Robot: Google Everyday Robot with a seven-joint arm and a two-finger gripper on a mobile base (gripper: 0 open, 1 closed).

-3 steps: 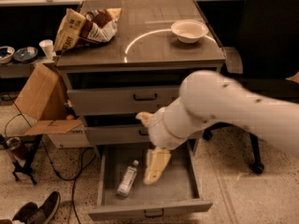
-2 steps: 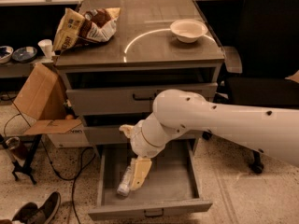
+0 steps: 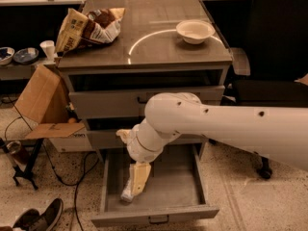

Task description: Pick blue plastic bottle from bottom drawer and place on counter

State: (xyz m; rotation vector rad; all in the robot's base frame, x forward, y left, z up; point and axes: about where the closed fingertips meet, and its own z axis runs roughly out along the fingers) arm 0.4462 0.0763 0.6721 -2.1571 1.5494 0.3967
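Observation:
The bottom drawer [image 3: 183, 186] is pulled open under the cabinet, its grey tray showing. The blue plastic bottle [image 3: 127, 193] lies at the tray's left side, mostly hidden behind my gripper. My gripper [image 3: 137, 181] hangs from the white arm and reaches down into the drawer, right over the bottle. The counter [image 3: 149, 37] is the grey-brown cabinet top with a white arc, above the drawers.
A tan-and-brown snack bag [image 3: 89, 28] lies on the counter's left rear and a white bowl [image 3: 195, 31] at its right rear. A cardboard box [image 3: 41, 105] and cables sit left of the cabinet. A black chair [image 3: 274, 57] stands to the right. Shoes [image 3: 38, 218] lie at bottom left.
My arm has swung left and lowered, bringing the gripper from the middle of the drawer down onto the bottle at its left side.

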